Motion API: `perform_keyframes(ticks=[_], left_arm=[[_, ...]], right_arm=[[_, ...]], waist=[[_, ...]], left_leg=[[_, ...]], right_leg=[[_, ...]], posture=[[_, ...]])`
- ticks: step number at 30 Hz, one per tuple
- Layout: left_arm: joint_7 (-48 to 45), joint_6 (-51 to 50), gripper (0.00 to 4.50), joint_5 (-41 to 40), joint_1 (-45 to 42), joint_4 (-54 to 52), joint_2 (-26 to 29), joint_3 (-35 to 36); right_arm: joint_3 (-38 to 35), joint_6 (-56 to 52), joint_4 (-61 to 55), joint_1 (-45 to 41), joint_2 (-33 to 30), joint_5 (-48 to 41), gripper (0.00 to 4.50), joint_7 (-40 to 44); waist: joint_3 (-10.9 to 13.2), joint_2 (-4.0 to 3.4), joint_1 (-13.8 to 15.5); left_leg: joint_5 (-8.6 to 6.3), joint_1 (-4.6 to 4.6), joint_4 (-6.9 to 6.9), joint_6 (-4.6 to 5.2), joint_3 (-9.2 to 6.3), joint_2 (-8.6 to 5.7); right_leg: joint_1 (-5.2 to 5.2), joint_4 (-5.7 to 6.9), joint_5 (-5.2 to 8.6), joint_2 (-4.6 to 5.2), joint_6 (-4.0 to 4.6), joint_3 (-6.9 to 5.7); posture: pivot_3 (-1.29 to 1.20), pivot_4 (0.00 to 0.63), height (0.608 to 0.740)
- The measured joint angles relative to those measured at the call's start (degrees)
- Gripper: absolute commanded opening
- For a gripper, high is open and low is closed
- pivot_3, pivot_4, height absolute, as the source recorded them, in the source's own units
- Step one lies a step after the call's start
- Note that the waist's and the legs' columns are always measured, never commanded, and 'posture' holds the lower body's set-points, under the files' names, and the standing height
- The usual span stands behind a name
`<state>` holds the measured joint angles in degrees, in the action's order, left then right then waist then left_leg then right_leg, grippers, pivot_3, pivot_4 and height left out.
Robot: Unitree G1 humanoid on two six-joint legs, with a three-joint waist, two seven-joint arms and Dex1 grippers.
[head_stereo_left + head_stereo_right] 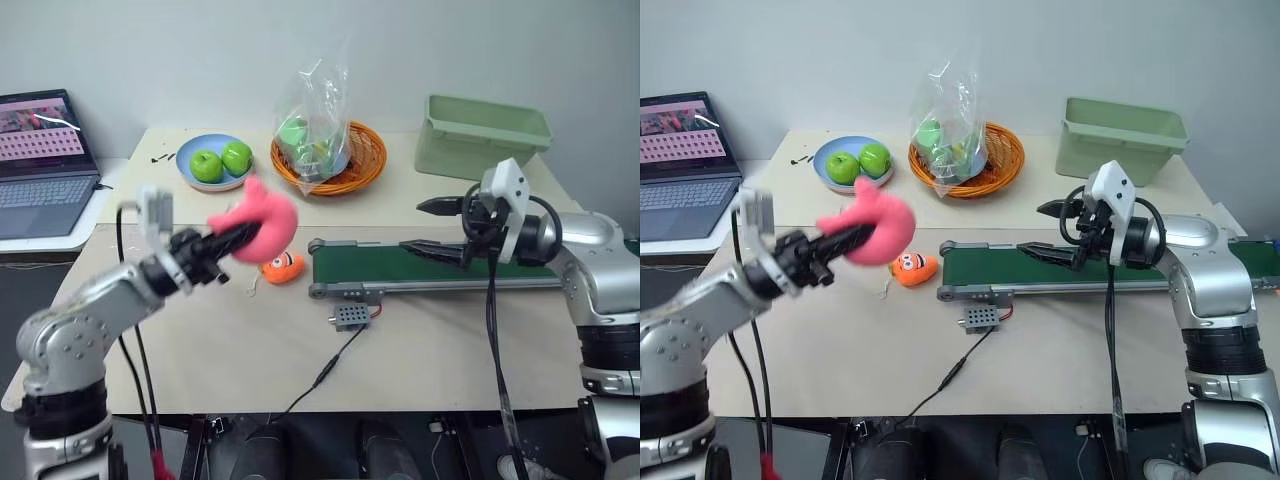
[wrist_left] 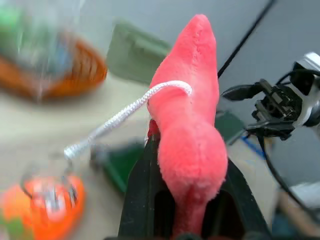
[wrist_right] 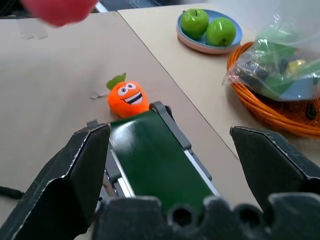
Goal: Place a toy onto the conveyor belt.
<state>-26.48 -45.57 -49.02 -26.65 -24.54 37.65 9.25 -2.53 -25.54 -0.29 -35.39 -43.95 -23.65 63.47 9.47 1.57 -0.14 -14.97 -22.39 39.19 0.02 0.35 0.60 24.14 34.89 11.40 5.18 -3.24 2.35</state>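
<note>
Nearest the robot, a small grey wired box sits on the beige surface just beside the grey metal frame of the long dark green conveyor belt, its cable trailing toward the front edge; it looks like the belt's controller, kept within cable reach. The left hand holds the fuzzy bright pink plush toy in the air, its black fingers pinching the toy's lower end, so the toy hangs above the surface just short of the belt's near roller, probably raised this high to clear the frame on the way over. Below it a small orange plush carrot with a smiling face lies on the surface, touching or almost touching the belt's end. The right hand hovers over the belt with its fingers spread and nothing between them, seemingly standing by. Farther back stand a blue plate with two green apples, an orange wicker basket holding a clear plastic bag, and a pale green plastic bin, with an open laptop at far left. No brand, label or writing can be read anywhere.
</note>
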Motion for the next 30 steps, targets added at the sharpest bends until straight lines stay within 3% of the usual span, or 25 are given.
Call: perform_keyframes(ticks=[2,5,6,11,21,29,30], left_arm=[[-1.7,8.4,0.43,15.0,-2.0,-1.1,4.1,-11.3],[-2.5,20.3,0.43,31.6,-2.9,0.8,6.7,-21.9],[-2.7,29.8,0.43,42.0,-4.3,4.2,8.6,-27.1],[-0.8,54.7,0.43,65.0,-9.4,15.7,10.3,-33.8],[9.0,75.2,0.43,84.6,-18.1,39.0,-1.4,-39.8],[12.6,81.4,0.43,89.5,-21.0,53.1,-6.3,-41.9],[12.6,82.1,0.73,89.5,-21.4,54.6,-6.9,-41.9]], right_arm=[[0.0,0.1,0.1,0.0,0.0,0.1,4.50,-0.1],[0.0,0.1,0.3,0.2,0.0,0.2,4.50,-0.3],[-0.1,0.1,0.4,0.4,0.0,0.3,4.50,-0.5],[-0.2,0.1,0.3,0.7,0.0,0.4,4.50,-1.2],[-0.8,-0.1,-2.2,2.2,-0.1,-0.1,4.50,-2.7],[-2.5,-1.8,-6.0,2.9,-0.6,-1.3,4.50,-4.0],[-2.7,-2.3,-6.9,2.9,-0.9,-1.8,4.50,-4.0]], waist=[[0.0,-0.01,-0.1],[0.0,0.00,-0.5],[0.0,0.01,-0.6],[0.0,0.01,-0.5],[0.0,0.01,0.3],[0.0,0.00,0.3],[0.0,0.00,0.3]], left_leg=[[0.00,0.03,-0.20,0.00,0.04,-0.03],[0.00,-0.02,-0.28,0.00,0.05,0.02],[0.00,-0.03,-0.29,0.00,0.04,0.05],[0.00,-0.01,-0.25,0.01,0.06,0.08],[0.00,-0.18,-0.15,0.04,0.05,0.06],[-0.01,-0.22,-0.13,0.04,0.04,0.06],[-0.01,-0.22,-0.13,0.04,0.04,0.06]], right_leg=[[0.03,-0.02,0.00,0.01,0.00,0.06],[0.15,-0.02,0.00,-0.04,0.01,0.06],[0.18,-0.04,0.02,-0.06,0.02,0.04],[0.14,-0.02,0.03,-0.05,0.03,0.03],[0.17,0.10,-0.03,-0.02,-0.07,-0.05],[0.20,0.14,-0.04,-0.02,-0.09,-0.06],[0.19,0.15,-0.05,-0.02,-0.10,-0.06]], posture=[[0.00,0.150,0.740],[0.00,0.150,0.740],[0.00,0.150,0.740],[0.00,0.150,0.740],[0.00,0.150,0.740],[0.00,0.150,0.740],[0.00,0.150,0.740]])
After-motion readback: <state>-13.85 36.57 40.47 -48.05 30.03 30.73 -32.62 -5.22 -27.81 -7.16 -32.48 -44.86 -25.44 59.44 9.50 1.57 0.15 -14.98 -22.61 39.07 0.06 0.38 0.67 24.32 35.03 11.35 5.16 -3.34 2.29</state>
